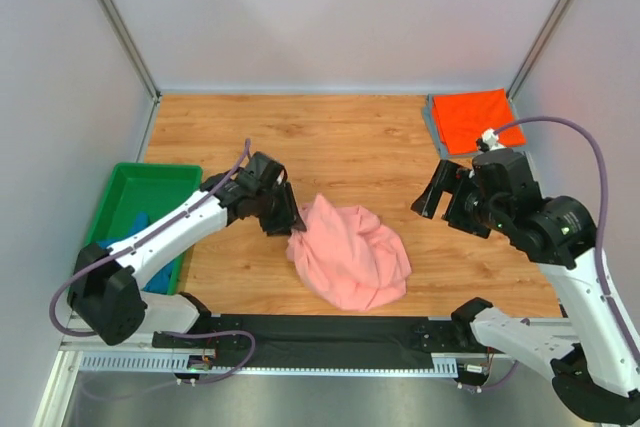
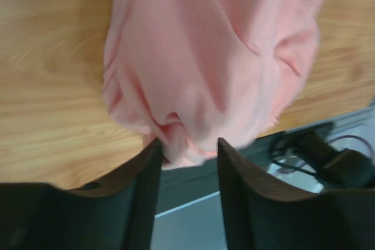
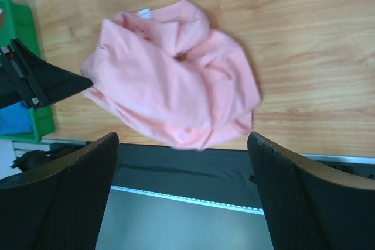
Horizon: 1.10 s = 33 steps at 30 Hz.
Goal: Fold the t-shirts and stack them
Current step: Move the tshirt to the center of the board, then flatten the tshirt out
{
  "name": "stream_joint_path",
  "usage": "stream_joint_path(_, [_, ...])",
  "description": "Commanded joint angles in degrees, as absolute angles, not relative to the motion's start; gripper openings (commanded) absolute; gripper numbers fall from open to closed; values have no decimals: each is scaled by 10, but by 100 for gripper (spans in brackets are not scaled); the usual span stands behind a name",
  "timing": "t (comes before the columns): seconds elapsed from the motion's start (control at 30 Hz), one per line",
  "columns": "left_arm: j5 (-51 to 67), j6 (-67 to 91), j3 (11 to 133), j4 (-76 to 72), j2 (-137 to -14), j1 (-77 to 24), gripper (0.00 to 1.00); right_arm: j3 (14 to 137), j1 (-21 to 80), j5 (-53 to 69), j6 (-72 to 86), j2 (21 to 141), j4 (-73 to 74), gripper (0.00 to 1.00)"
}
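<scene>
At the surface's (image 1: 330, 137) near edge, the salmon-pink t-shirt (image 1: 350, 252) touches the parted left fingers (image 2: 137, 203); the right fingers (image 3: 76, 197), spread and empty, stand farther off.

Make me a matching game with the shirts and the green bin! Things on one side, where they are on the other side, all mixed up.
Things:
1. pink t-shirt
2. orange-red t-shirt
3. teal-blue t-shirt
4. green bin

Places:
A. folded flat in the far right corner
B. standing along the left side
C. crumpled in the middle, between the two arms
D. lying inside the bin

Right pairs: 1-C, 2-A, 3-D, 4-B
</scene>
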State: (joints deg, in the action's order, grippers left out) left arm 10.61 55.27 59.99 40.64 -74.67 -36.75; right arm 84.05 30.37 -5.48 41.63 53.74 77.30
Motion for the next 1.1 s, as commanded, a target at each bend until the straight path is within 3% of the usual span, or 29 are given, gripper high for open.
stream_joint_path(0.0, [120,507,598,416,-750,-365,52,789,308,-71,437,525,803,91])
stream_joint_path(0.2, [71,427,681,492,-774,-355,66,664,304,-20,446,533,695,84])
stream_joint_path(0.33, [73,409,703,522,-807,-338,67,583,305,120,421,573,593,75])
stream_joint_path(0.43, [57,385,696,532,-819,-334,66,523,313,156,424,601,536,67])
stream_joint_path(0.57, [79,348,698,503,-848,-332,67,497,319,121,439,632,544,57])
stream_joint_path(0.67, [136,332,722,484,-900,-332,67,477,319,64,448,635,571,56])
stream_joint_path(0.87, [203,319,717,449,-953,-334,62,428,317,75,437,680,539,56])
stream_joint_path(0.93, [207,319,716,441,-955,-334,51,425,308,69,418,706,522,56])
stream_joint_path(0.97, [208,323,719,441,-957,-334,37,428,302,69,411,719,507,56])
stream_joint_path(1.03, [212,325,733,442,-958,-333,26,440,285,67,387,758,497,56])
stream_joint_path(1.07, [212,326,738,444,-959,-333,12,455,280,65,378,771,484,56])
